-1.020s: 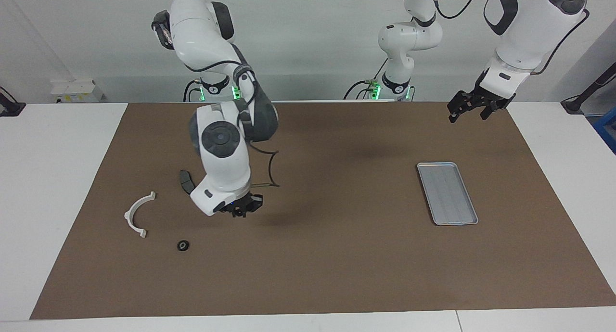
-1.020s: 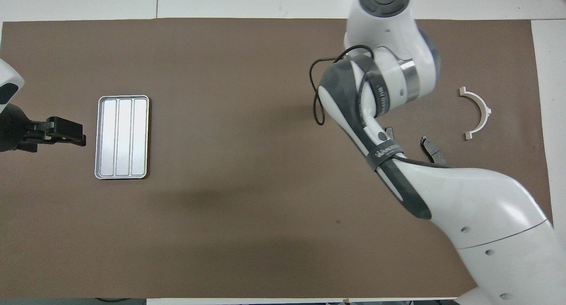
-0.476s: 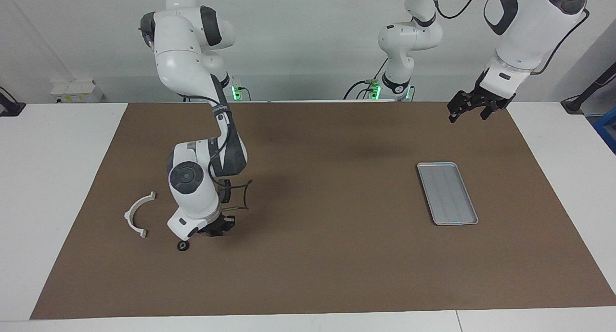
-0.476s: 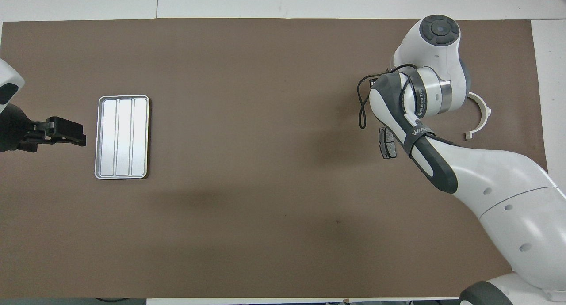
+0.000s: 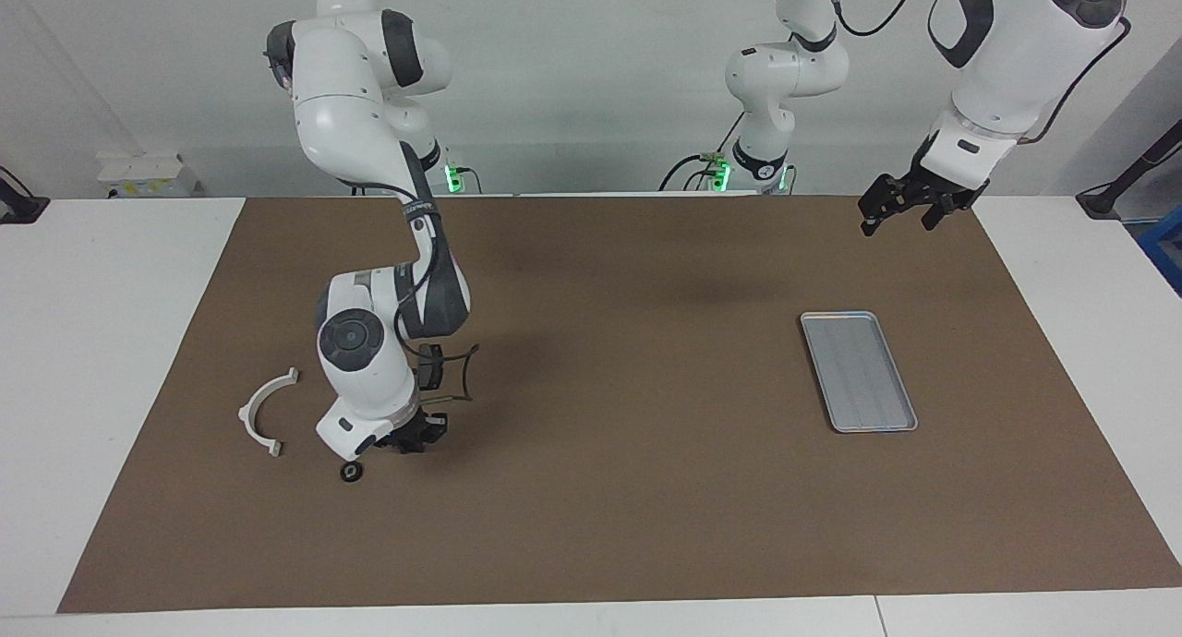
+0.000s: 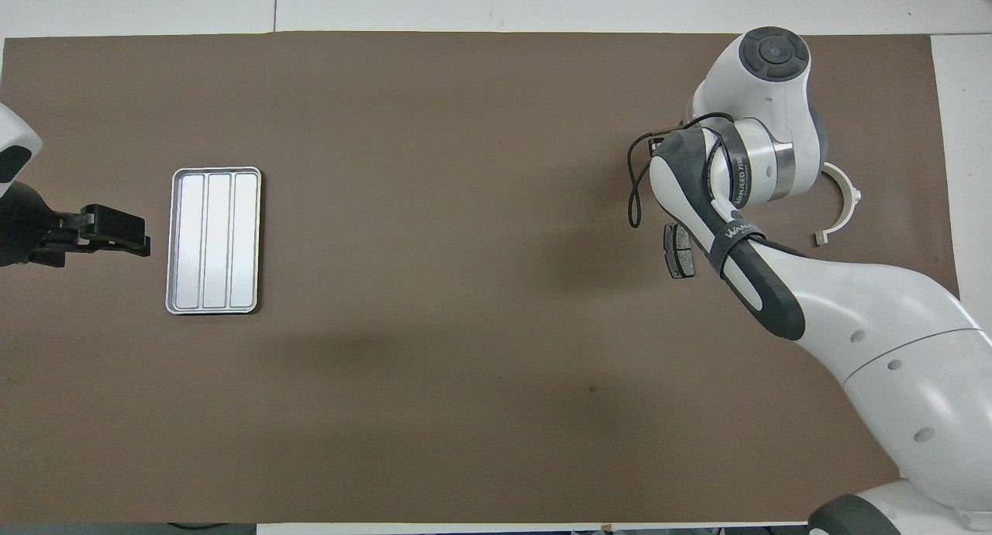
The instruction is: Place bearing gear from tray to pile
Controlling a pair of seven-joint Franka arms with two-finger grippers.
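The bearing gear (image 5: 351, 472), a small black ring, lies on the brown mat beside the white half-ring bracket (image 5: 263, 411). My right gripper (image 5: 413, 433) hangs low over the mat just beside the gear and does not touch it. In the overhead view the right arm hides the gear; the bracket (image 6: 843, 200) and one dark brake pad (image 6: 679, 253) show there. The silver ribbed tray (image 5: 859, 370) lies empty toward the left arm's end, and it also shows in the overhead view (image 6: 215, 240). My left gripper (image 5: 898, 218) waits, open and empty, raised over the mat's edge near the tray.
The brown mat (image 5: 628, 508) covers most of the white table. A black cable loop (image 5: 454, 375) hangs from the right wrist. The second brake pad is hidden by the right arm.
My right arm has swung toward the bracket and come down beside the bearing gear, which lies where it was. The left arm has not moved.
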